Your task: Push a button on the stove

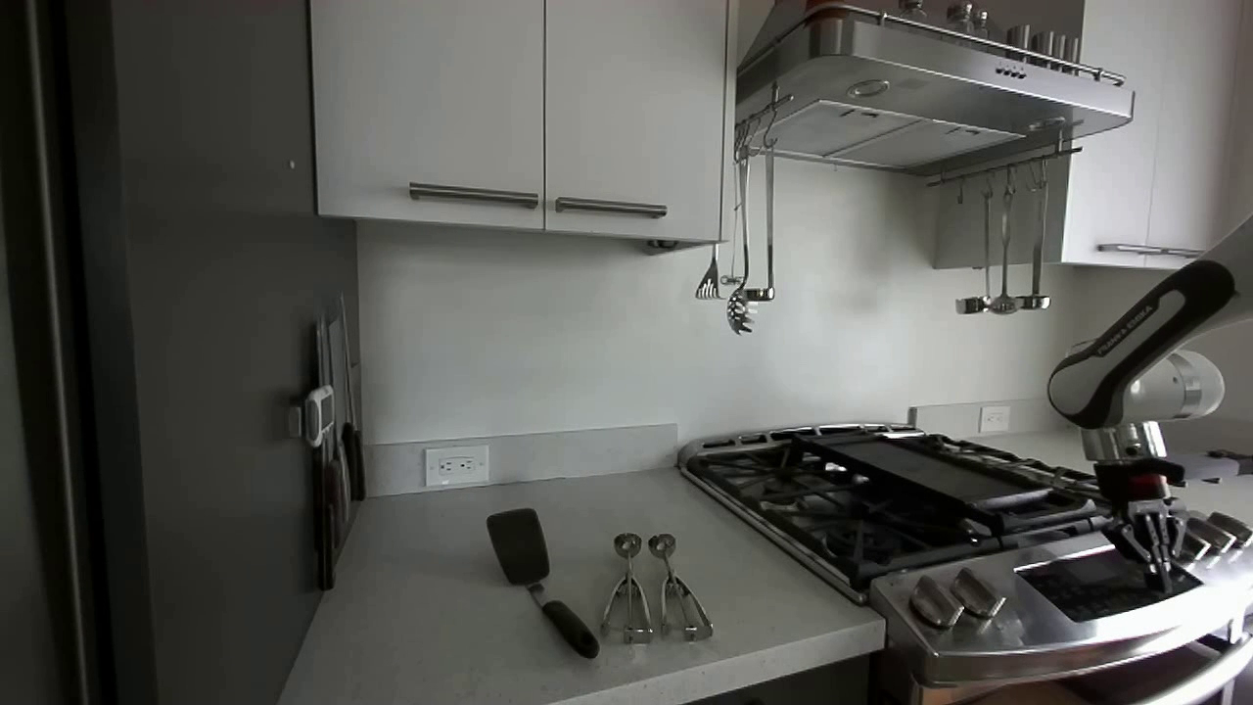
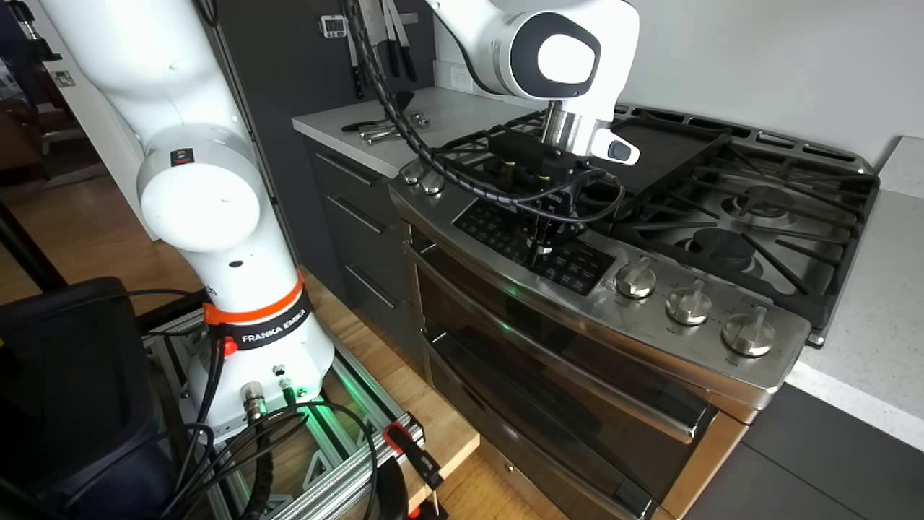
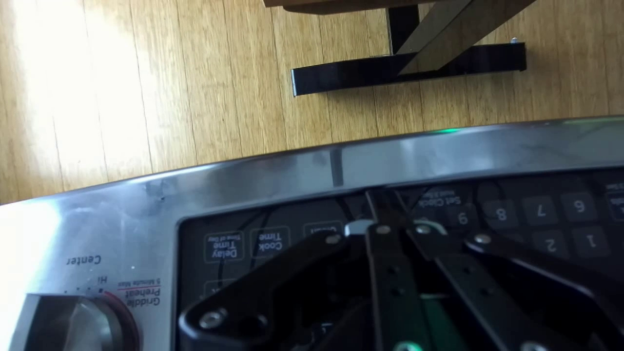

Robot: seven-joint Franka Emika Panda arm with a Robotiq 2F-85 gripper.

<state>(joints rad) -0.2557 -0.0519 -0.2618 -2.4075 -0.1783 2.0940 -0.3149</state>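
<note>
The stainless-steel stove (image 1: 979, 646) shows in both exterior views (image 2: 707, 354) and in the wrist view (image 3: 243, 180). Its dark control panel (image 1: 1072, 592) lies along the front, between the knobs, and also shows in an exterior view (image 2: 588, 269). My gripper (image 1: 1162, 578) points down at the panel, fingertips together and holding nothing. It also shows in an exterior view (image 2: 535, 261). In the wrist view the fingertips (image 3: 387, 202) are over the panel's front edge, between the Cook Time button (image 3: 270, 243) and the number keys (image 3: 541, 210). I cannot tell whether they touch the panel; the fingers hide the keys beneath.
Silver knobs (image 2: 688, 303) stand up on both sides of the panel. Black grates (image 2: 779, 238) and a griddle (image 1: 910, 465) lie behind it. A spatula (image 1: 519, 548) and two scoops (image 1: 626, 587) lie on the left counter (image 1: 431, 587). A range hood (image 1: 940, 88) hangs above.
</note>
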